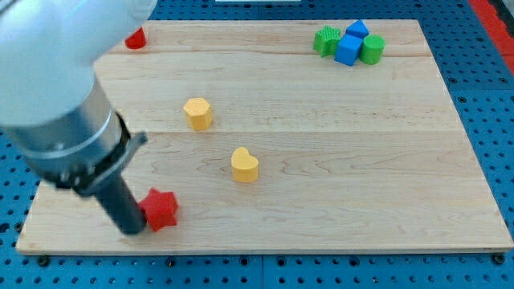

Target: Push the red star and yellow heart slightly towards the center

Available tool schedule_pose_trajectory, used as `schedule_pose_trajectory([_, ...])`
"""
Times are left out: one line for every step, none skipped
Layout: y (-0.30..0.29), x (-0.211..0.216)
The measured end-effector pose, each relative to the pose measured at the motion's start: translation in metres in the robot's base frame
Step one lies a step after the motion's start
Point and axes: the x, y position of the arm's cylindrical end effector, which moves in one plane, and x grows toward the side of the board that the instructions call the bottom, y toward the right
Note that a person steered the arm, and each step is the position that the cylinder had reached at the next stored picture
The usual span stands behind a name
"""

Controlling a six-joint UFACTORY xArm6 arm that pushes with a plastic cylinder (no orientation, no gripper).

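The red star [160,209] lies near the board's bottom left corner. The yellow heart [245,164] lies to its upper right, nearer the board's middle. My tip [131,229] sits at the star's left side, touching or almost touching it. The rod and the arm above it cover the view's left part.
A yellow hexagon-like block [197,113] lies above the heart. A second red block [135,38] is partly hidden by the arm at the top left. At the top right a cluster: a green block [326,40], a blue block [350,44], a green cylinder [372,50]. The wooden board [361,177] lies on blue pegboard.
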Motion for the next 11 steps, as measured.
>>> schedule_pose_trajectory([0.002, -0.06])
schedule_pose_trajectory([0.023, -0.069])
schedule_pose_trajectory([-0.039, -0.036])
schedule_pose_trajectory([-0.03, -0.004])
schedule_pose_trajectory([0.044, 0.0])
schedule_pose_trajectory([0.07, -0.015])
schedule_pose_trajectory([0.09, -0.02])
schedule_pose_trajectory([0.129, -0.02])
schedule_pose_trajectory([0.145, -0.033])
schedule_pose_trajectory([0.146, -0.055])
schedule_pose_trajectory([0.146, -0.079])
